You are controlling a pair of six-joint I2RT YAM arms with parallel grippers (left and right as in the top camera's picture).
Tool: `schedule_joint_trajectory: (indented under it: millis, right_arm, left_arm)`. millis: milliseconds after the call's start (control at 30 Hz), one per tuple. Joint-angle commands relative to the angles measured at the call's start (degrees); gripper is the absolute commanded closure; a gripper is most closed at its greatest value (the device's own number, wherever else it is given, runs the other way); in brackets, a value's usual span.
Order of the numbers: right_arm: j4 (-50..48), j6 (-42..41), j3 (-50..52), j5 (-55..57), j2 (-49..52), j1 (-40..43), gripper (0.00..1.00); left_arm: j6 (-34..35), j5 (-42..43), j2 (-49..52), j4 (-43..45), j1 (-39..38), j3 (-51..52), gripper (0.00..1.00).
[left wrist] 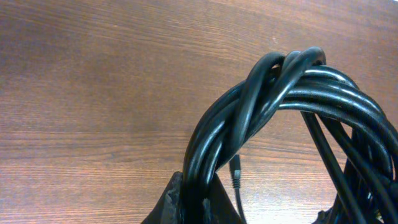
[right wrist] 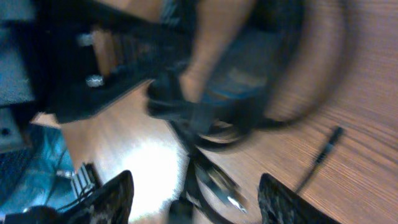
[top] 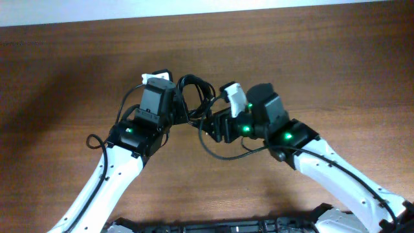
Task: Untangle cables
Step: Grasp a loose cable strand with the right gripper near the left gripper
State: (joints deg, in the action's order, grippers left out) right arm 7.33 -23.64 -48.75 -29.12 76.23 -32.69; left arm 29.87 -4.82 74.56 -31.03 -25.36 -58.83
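The cables (top: 196,87) form one twisted black bundle lifted between my two arms, with a loose loop (top: 226,154) trailing on the table. My left gripper (top: 179,103) is shut on the bundle. In the left wrist view its fingers (left wrist: 171,200) pinch the thick twisted strands (left wrist: 261,106), and a small plug (left wrist: 236,171) lies on the table beyond them. My right gripper (top: 206,123) reaches in from the right. In the blurred right wrist view, the right gripper (right wrist: 196,202) stands open. A cable strand with a metal-tipped plug (right wrist: 221,186) lies between its fingers (right wrist: 112,199), untouched. Another plug end (right wrist: 326,149) lies on the table.
Brown wooden table (top: 77,71) lies on all sides. Each arm carries its own thicker black wire, with a small loop (top: 94,140) sticking out beside the left arm. The two grippers are very close together near the table's centre.
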Motion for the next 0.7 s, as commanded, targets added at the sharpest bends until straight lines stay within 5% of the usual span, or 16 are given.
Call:
schedule_joint_trajectory:
  millis: [0,67,100,233,400,667]
  right_arm:
    - [-4.7,0.7,-0.7,4.3,3.3,-3.0,0.66]
    - [-4.9,-3.7,-0.7,4.3,3.5,-2.6,0.91]
    - [-4.5,-6.7,-0.7,3.9,3.4,-2.3,0.96]
    - [-4.9,-11.6,-0.8,-11.4,0.7,1.2,0.96]
    - [-14.0,-21.9,-0.8,-14.5,-0.2,4.3,0.96]
    - [-6.3,-21.9,-0.8,10.1,2.0,4.3,0.96]
  left_arm:
    - [0.7,1.0,-1.5,-1.0,0.2,-1.3,1.0]
    - [-1.6,-4.0,-1.5,-3.1,0.6,-1.3,1.0]
    - [-1.7,-11.0,-1.5,-4.4,0.8,-1.3,1.0]
    - [-7.5,-15.1,-1.5,-4.1,0.9,-1.3,1.0]
    - [-13.7,1.1,-1.5,-1.9,0.5,-1.3,1.0]
    - [-16.7,11.3,-2.5,3.5,-3.1,-1.3,1.0]
